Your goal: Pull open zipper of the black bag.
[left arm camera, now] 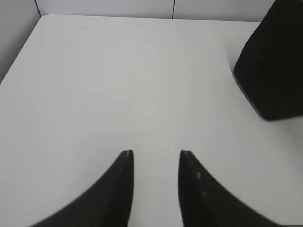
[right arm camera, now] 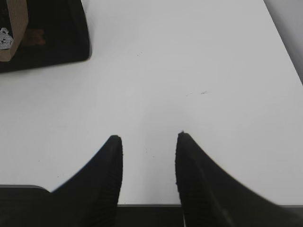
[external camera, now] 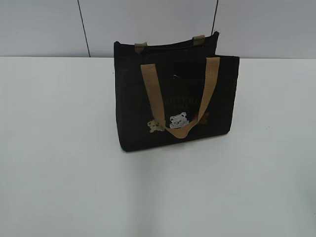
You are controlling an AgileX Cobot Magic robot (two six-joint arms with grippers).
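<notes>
The black bag (external camera: pixel 173 94) stands upright on the white table (external camera: pixel 59 173), tan handle (external camera: pixel 152 94) hanging down its front over small bear patches. Its zipper runs along the top seam, too dark to make out; no pull shows. Neither arm appears in the exterior view. In the left wrist view my left gripper (left arm camera: pixel 156 153) hovers open over bare table, with the bag's corner (left arm camera: pixel 274 71) far off at upper right. In the right wrist view my right gripper (right arm camera: pixel 149 138) is open and empty, the bag's lower corner (right arm camera: pixel 52 42) at upper left.
A pale wall with dark vertical seams (external camera: pixel 84 29) rises behind the table. The table's left edge (left arm camera: pixel 19 52) shows in the left wrist view, its right edge (right arm camera: pixel 284 42) in the right wrist view. A dark near edge (right arm camera: pixel 147 215) lies under the right gripper.
</notes>
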